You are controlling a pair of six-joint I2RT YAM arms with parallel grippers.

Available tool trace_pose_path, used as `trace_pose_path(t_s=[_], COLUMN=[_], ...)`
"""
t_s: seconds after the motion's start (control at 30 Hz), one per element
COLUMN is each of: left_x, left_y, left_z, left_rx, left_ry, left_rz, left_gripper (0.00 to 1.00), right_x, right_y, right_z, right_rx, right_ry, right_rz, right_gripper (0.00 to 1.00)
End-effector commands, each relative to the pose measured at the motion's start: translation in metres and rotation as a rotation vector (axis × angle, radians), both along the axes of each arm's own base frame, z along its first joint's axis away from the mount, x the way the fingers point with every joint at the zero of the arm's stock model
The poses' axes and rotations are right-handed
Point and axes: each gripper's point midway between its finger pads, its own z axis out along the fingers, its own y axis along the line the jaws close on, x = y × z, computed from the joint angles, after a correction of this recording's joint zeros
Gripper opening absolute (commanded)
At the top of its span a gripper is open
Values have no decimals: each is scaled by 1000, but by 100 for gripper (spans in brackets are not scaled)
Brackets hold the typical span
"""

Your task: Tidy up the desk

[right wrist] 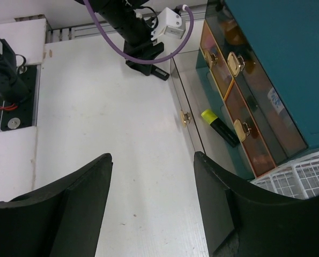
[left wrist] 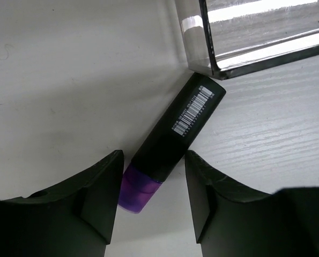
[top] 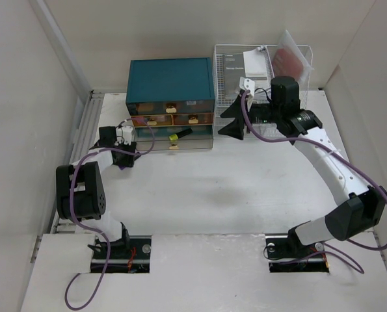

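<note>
Left arm is folded, elbow up near its base, forearm reaching out with the left hand (left wrist: pixel 153 155) tilted down low over the bench (top: pixel 245 188). Its fingers are spread and grip nothing. Between them, flat on the bench, is a black marker (left wrist: pixel 178 128) with a purple cap. The cap end is closest to the hand, the barcoded end points away, and neither finger is clearly touching it. Just past the marker's far end is the corner of a clear drawer (left wrist: pixel 213 59). Right arm stretches in a long arc from its base, wrist turned sideways. The right hand (top: pixel 232 120) is held above the bench, fingers wide apart and empty. A teal drawer chest (top: pixel 170 81) is ahead of this hand, and a white wire rack (right wrist: pixel 309 174) is right beside it. The chest's bottom clear drawer sticks out with a yellow highlighter (right wrist: pixel 215 122) lying in it, ahead of the right hand's fingers and off to one side. The bench runs under both hands, bare white between them.
</note>
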Motion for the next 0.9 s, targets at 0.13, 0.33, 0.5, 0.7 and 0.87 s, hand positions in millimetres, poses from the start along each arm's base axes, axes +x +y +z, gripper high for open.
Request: trace_pose_path(t_s=[0.13, 0.33, 0.5, 0.7, 0.87], left_x=[-5, -6, -3, -2, -1], left_y=[-3, -7, -8, -15, -22], left_z=[-2, 1, 11, 24, 41], left_rx=[-19, -34, -38, -33, -33], left_ry=[33, 28, -3, -42, -85], left_rz=[-34, -43, -49, -70, -83], left_gripper=[38, 29, 9, 0, 0], right_x=[-8, -7, -9, -9, -9], right_y=[-2, -2, -2, -2, -2], right_z=[13, 14, 15, 11, 11], right_rx=[32, 35, 38, 35, 35], right_ry=[-45, -53, -52, -44, -44], right_rz=[43, 43, 52, 52, 52], right_gripper=[68, 68, 69, 69, 69])
